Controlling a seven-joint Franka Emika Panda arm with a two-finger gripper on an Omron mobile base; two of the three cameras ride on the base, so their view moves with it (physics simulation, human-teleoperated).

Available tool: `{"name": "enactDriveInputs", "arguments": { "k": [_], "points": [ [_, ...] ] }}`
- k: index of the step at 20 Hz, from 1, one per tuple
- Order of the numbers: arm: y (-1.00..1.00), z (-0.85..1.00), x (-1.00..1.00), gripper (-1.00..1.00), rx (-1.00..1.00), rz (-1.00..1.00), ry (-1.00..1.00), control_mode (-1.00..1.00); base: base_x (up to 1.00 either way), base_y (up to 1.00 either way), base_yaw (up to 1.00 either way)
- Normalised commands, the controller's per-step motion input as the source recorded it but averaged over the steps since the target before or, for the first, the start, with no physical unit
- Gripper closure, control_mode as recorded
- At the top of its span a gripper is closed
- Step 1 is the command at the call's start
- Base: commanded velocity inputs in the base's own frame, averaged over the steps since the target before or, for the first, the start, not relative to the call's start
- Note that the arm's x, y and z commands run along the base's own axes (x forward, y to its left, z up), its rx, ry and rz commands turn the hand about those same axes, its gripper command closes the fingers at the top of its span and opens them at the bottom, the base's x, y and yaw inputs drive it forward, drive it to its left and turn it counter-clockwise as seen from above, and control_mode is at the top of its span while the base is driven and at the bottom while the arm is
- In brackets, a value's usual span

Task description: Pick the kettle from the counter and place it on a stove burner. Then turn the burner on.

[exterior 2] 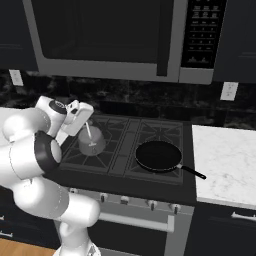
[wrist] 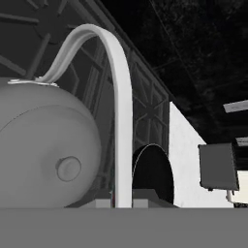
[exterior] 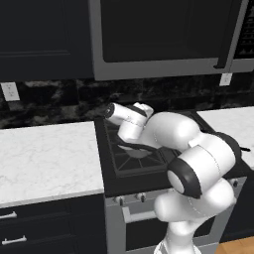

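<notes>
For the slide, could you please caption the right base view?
Jaws shut on the kettle handle above the stove's left burner, frying pan alongside.

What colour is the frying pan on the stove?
Black all over; the frying pan shows best in the right base view.

the kettle (wrist: 46, 145) is seen close up, its lid knob facing the camera, its arched handle (wrist: 118, 97) clamped at the bottom edge; stove grates (wrist: 145, 101) lie behind.
</notes>
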Motion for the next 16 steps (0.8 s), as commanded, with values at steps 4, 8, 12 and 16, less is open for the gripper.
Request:
{"name": "enactDriveInputs", "arguments": {
  "k": [4, 8, 12, 16],
  "points": [
    [0.04, -0.21, 0.01, 1.0, 0.0, 0.0, 0.04, -1.0, 0.0, 0.0, 0.0],
    [0.06, -0.38, 0.0, 1.0, 0.0, 0.0, 0.09, -1.0, 0.0, 0.0, 0.0],
    [0.1, -0.2, 0.0, 1.0, -0.01, 0.0, 0.03, -1.0, 0.0, 0.0, 0.0],
    [0.0, 0.0, 0.0, -1.0, -0.01, 0.0, 0.0, -1.0, 0.0, 0.0, 0.0]
  ]
}}
